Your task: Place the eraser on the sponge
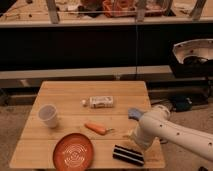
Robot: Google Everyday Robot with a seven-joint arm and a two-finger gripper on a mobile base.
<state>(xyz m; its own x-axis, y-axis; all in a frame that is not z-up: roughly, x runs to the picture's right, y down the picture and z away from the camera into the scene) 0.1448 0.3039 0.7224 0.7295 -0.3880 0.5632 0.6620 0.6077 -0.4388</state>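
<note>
Camera view of a wooden table [60,92] in the centre of the frame. The robot's white arm [172,135] enters from the lower right and reaches over the table's right edge. The gripper [132,137] sits at the arm's end, low over the right part of the tabletop, just above the eraser in the frame. It is largely hidden by the arm, so whether it is apart or together cannot be told.

The eraser [128,155], a black block with pale stripes, lies flat at the lower right of the table near the front edge. The blue sponge [134,114] lies at the right edge, above the eraser in the frame and partly covered by the arm; the two are apart. Also on the table are a white cup [48,115] at left, an orange plate [73,152] at lower left, a carrot [96,128] in the middle, and a white bottle lying on its side towards the top.
</note>
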